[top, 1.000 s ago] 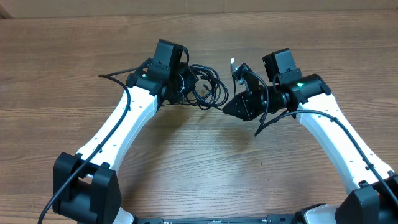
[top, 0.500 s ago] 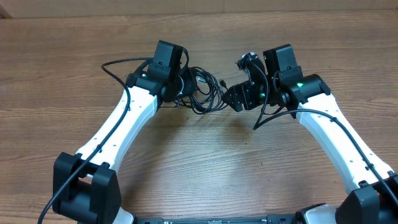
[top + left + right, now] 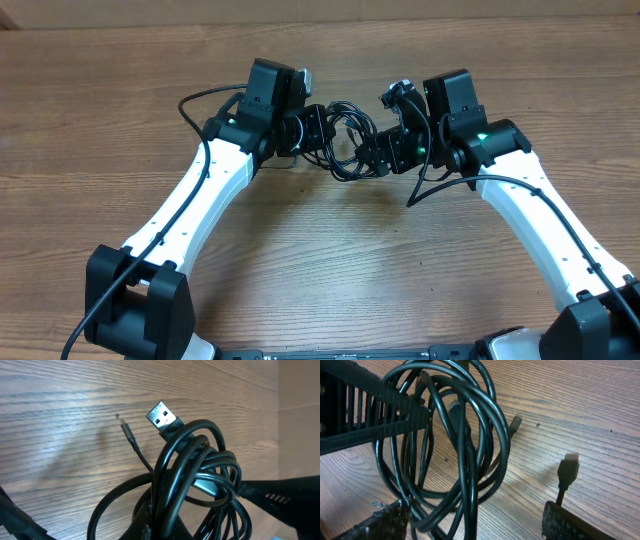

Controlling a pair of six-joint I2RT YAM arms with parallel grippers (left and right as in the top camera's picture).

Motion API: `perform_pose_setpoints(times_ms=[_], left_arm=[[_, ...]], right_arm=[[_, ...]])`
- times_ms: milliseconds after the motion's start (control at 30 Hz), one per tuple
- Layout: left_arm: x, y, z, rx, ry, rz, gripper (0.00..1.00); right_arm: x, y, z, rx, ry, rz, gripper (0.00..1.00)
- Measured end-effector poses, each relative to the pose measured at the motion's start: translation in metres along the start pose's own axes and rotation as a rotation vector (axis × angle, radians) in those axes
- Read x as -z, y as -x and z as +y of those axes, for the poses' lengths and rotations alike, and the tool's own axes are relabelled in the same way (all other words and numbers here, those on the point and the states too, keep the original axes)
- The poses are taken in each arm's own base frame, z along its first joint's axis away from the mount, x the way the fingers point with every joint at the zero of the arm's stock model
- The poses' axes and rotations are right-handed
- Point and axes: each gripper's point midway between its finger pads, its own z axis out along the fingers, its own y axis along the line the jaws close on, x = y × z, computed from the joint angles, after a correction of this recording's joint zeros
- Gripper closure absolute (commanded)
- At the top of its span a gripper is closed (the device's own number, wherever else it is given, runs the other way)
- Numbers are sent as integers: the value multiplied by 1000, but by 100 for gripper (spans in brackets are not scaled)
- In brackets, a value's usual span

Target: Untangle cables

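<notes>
The wood-grain table (image 3: pixel 320 270) filled the background in all 3 views, pale brown with darker streaks. Above it, between the 2 grippers, hung the cables (image 3: pixel 345 140): thin, glossy black cords wound into a knot of overlapping loops, lifted clear of the wood and casting a soft shadow below.

The left gripper (image 3: pixel 312 130) was clamped shut with the cables in its hold. In its wrist view the loops rose straight up from the bottom edge, right in front of the camera. A flat silver USB plug (image 3: pixel 162 415) stuck out above the top of the knot. A thinner cord trailed away past it and ended in a small slim plug (image 3: pixel 127 430) lower down towards the wood.

The right gripper (image 3: pixel 385 152) faced the left one from the far side of the bundle, jaws spread wide and holding nothing. In its wrist view its fingers (image 3: pixel 390 517) sat well apart at the bottom corners, and the loops hung in the gap, crowded towards 1 finger. Whether a cord touched that finger could not be told. Near the other finger a short cord stood up, ending in a dark plug (image 3: pixel 568 467), apart from the main coil.
</notes>
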Motion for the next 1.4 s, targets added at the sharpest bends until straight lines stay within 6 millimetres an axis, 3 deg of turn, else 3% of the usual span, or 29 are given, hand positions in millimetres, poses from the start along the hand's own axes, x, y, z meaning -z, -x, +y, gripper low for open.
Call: perform_pose_setpoints(times_ms=[133,267,400,733,900,1267,1400], left_arm=[[0,-2,-4,-3,-21,13,96],[0,-3,-5,1,-29,18,96],[0,-3,-6,27,-33,19,96],[-2,-6,-1,151,9,14,96],[-2,3,14,284,91,-57,96],[5,12,44,495,226,-164,96],[6,14,47,498,235,-176,96]], right_arm=[[0,0,0,2,-2,1,70],[0,-1,1,-1,5,3,87],[0,-4,1,-12,7,18,96],[2,-31,5,-61,24,124,96],[5,-48,7,-92,26,192,96],[5,-49,8,-108,28,196,95],[5,-48,8,-112,28,191,49]])
